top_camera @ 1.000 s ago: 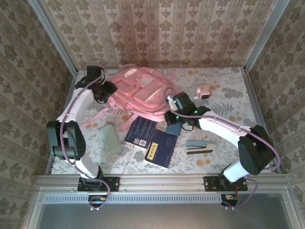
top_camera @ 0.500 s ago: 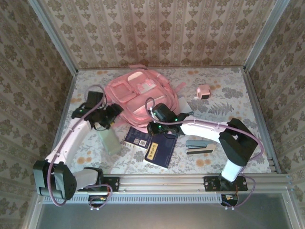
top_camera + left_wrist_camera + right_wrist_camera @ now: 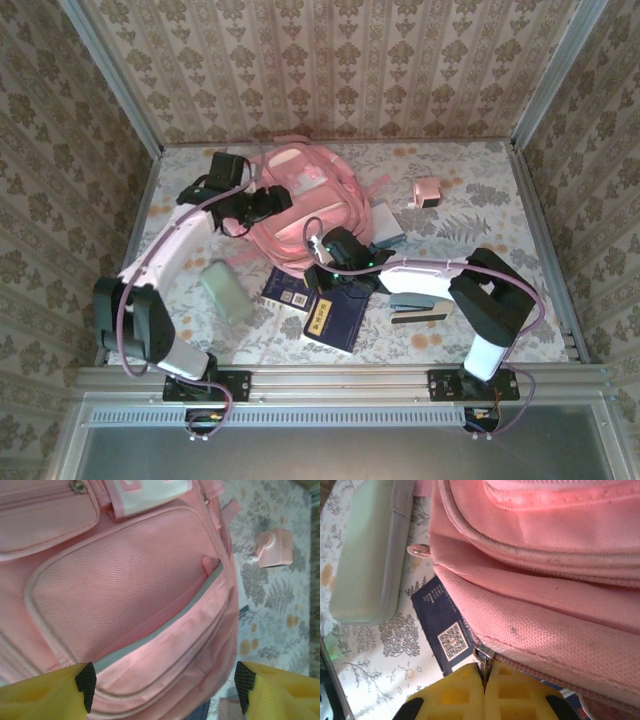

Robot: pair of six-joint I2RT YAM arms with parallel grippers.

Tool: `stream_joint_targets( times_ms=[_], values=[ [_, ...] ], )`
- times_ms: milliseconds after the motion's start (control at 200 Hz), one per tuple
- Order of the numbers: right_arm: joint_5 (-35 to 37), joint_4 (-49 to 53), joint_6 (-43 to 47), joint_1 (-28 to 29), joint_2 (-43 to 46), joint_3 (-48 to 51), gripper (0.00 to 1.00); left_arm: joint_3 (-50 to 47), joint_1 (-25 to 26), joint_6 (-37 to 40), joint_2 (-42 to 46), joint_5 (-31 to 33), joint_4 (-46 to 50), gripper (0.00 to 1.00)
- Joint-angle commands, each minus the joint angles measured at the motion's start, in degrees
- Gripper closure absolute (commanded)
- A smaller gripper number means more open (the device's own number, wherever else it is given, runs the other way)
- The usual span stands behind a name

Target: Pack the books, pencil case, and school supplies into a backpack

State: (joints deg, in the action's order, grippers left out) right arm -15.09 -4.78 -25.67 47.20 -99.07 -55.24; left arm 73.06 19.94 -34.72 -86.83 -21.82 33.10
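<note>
table floral cloth | walls damask paper | left claw spread, empty | right claw pinching backpack zip pull

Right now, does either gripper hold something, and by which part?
The right gripper pinches the small metal zipper pull of the large light pink fabric backpack. The left gripper stands open over the backpack and holds nothing.

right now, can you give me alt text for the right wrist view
The right gripper, jaws shut, pinches the zipper pull of the pink backpack. A navy book pokes out beneath it, with the sage-green pencil case at left on the floral table.
</note>
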Motion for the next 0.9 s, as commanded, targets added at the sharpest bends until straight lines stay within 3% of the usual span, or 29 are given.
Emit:
stream_joint_targets(
  times_ms=[0,145,265,370,485,595,895],
  values=[
    [-3.7,0.3,-1.4,-1.3,-1.1,-3.1,1.0,-0.7,1.5,-2.5,-0.1,1.2,4.2,0.26],
    [-3.5,-2.9,-5.3,-1.5,-2.1,-2.1,1.0,-15.4,-0.9,-22.0,9.8,1.3,-3.5,0.28],
    [-3.8,-4.3,-6.5,-1.5,-3.4,-2.0,1.0,-25.2,0.4,-33.5,19.1,6.9,-7.8,0.35],
    [-3.9,-5.8,-7.5,-1.5,-4.2,-1.6,1.0,-29.9,1.8,-41.3,21.5,9.6,-10.3,0.42],
    [-3.7,-8.3,-9.1,-1.5,-4.5,-0.6,1.0,-34.5,3.0,-49.5,21.6,10.0,-15.1,0.42],
    [-3.6,-9.3,-9.9,-1.5,-4.9,-0.2,1.0,-36.6,4.8,-53.9,19.7,10.2,-19.3,0.41],
    [-3.8,-10.8,-10.8,-1.3,-5.2,0.6,1.0,-34.9,9.1,-56.2,11.8,11.3,-25.2,0.44]
  ],
)
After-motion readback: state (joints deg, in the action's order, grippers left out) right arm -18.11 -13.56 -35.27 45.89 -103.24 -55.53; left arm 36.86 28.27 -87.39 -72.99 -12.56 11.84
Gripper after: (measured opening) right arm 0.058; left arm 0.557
